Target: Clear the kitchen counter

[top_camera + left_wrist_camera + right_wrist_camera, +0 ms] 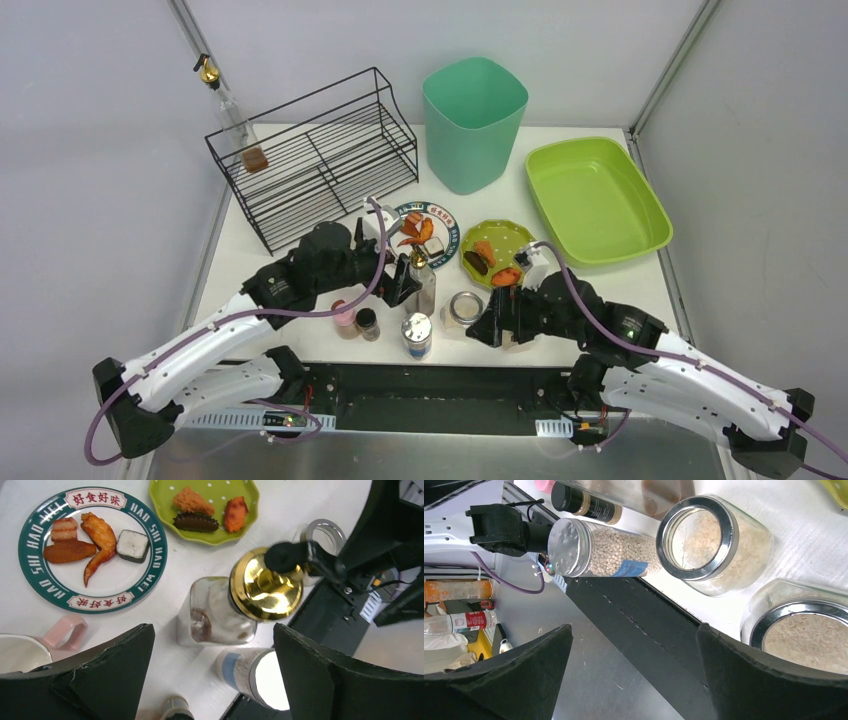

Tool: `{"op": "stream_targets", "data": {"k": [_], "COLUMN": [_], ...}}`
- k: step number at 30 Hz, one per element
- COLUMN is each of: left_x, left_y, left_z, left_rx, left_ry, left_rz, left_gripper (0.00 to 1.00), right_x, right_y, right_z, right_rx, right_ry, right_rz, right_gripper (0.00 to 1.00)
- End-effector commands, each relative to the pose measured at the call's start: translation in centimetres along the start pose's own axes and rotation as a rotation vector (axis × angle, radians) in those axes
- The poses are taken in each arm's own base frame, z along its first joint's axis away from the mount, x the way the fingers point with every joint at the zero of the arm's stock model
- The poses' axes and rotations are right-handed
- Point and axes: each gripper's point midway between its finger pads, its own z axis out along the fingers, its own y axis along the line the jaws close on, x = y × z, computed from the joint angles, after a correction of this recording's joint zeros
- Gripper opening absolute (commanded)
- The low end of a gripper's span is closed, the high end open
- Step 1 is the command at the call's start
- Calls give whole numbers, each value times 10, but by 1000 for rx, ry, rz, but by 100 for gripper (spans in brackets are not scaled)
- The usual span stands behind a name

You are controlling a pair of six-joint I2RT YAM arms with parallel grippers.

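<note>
The white kitchen counter (610, 285) carries a square glass bottle with a gold cap (421, 277), a green-rimmed round plate of food (426, 232), a green dotted plate of food (497, 252), a steel-rimmed glass jar (462, 308), a tall silver-lidded bean jar (416, 335), a small dark-capped spice bottle (367, 322) and a pink cup (344, 318). My left gripper (398, 288) is open and empty, just above and beside the gold-capped bottle (265, 587). My right gripper (490, 325) is open and empty over the counter's near edge, beside the glass jar (709, 540) and a second jar (799, 630).
A black wire rack (320, 165) stands at the back left with a gold-spouted bottle (225, 100) in it. A teal bin (473, 120) stands at the back middle. A lime-green tray (595, 200) sits at the back right. The black base rail (440, 385) runs along the near edge.
</note>
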Motion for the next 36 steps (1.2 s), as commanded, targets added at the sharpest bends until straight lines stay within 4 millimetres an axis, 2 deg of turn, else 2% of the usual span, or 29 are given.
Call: {"op": "stream_targets", "data": {"k": [1, 13, 19, 27, 33, 36], "left_x": [-24, -46, -46, -41, -41, -43], "left_y": [10, -4, -8, -10, -10, -10], "left_z": [18, 22, 27, 31, 34, 35], "left_rx": [-66, -23, 1, 15, 15, 11], "left_ry": [-116, -238, -254, -248, -241, -243], "left_rz": [75, 74, 66, 62, 67, 75], "left_gripper": [92, 82, 74, 51, 28, 23], "right_x": [-2, 8, 9, 11, 9, 9], "right_y": [12, 8, 8, 7, 8, 7], "right_z": [2, 9, 10, 9, 8, 7], "right_rx": [-59, -76, -78, -70, -69, -71], "right_ry": [-5, 13, 20, 28, 21, 17], "right_rz": [14, 19, 24, 29, 33, 33], "right_gripper": [99, 99, 99, 99, 99, 99]}}
